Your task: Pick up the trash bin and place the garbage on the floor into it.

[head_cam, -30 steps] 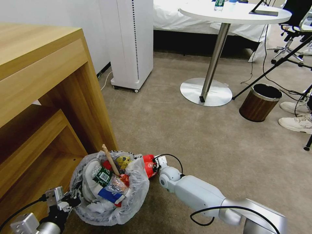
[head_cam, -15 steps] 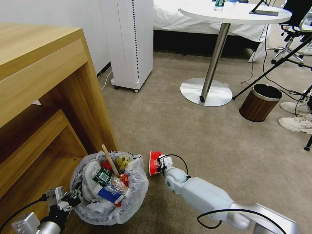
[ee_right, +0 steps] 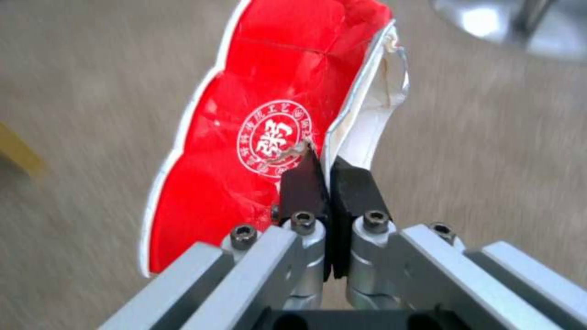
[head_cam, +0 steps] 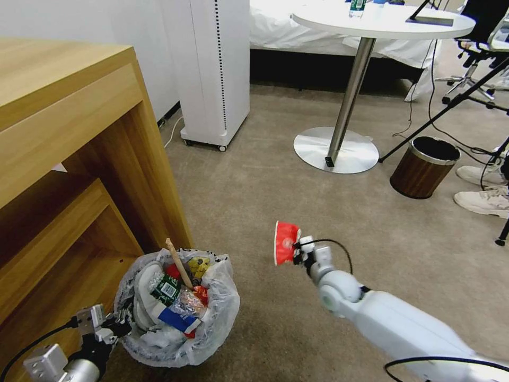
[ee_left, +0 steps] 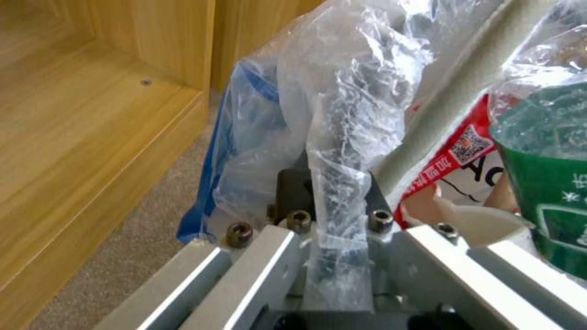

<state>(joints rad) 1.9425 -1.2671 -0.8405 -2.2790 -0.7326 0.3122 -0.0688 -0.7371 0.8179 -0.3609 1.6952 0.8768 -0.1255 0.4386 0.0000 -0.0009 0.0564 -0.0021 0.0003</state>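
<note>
Head view: two trash bins [head_cam: 177, 313], two tools.

Floor: beige short-pile carpet [head_cam: 275, 180] throughout, evenly lit. Furniture: light wood-grain desk [head_cam: 58, 101] with open lower shelves at the robot's left; tall white floor-standing appliance [head_cam: 214, 69] on small casters against the white wall [head_cam: 79, 21]; round white pedestal table [head_cam: 384, 20] on a chrome column and disc base [head_cam: 335, 149], standing before a bed draped in white linen [head_cam: 275, 26]. Sundries: brown wood-grain bin with metal rim [head_cam: 424, 167] to the right of the table base, black tripod legs [head_cam: 450, 103] with trailing cables, and an office chair [head_cam: 485, 37] at the far right.
</note>
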